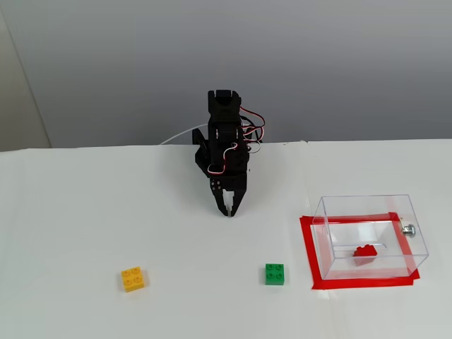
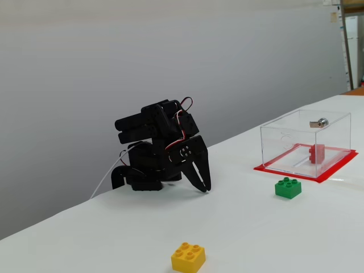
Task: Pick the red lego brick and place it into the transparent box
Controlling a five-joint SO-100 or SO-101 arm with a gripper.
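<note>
The red lego brick [image 1: 365, 251] [image 2: 317, 153] lies inside the transparent box [image 1: 332, 212] [image 2: 284, 142], which stands on a red tape frame at the right in both fixed views. The box has a small silver knob [image 1: 408, 228] [image 2: 322, 121] on one side. My black gripper [image 1: 228, 212] [image 2: 206, 188] is folded back near the arm's base, tips pointing down at the table, jaws together and empty. It is well apart from the box and the bricks.
A green brick [image 1: 275, 274] [image 2: 288, 187] sits just left of the box's tape frame [image 1: 308, 247]. A yellow brick [image 1: 133, 278] [image 2: 188, 257] sits at the front left. The white table [image 1: 106, 212] ends at a grey wall behind the arm.
</note>
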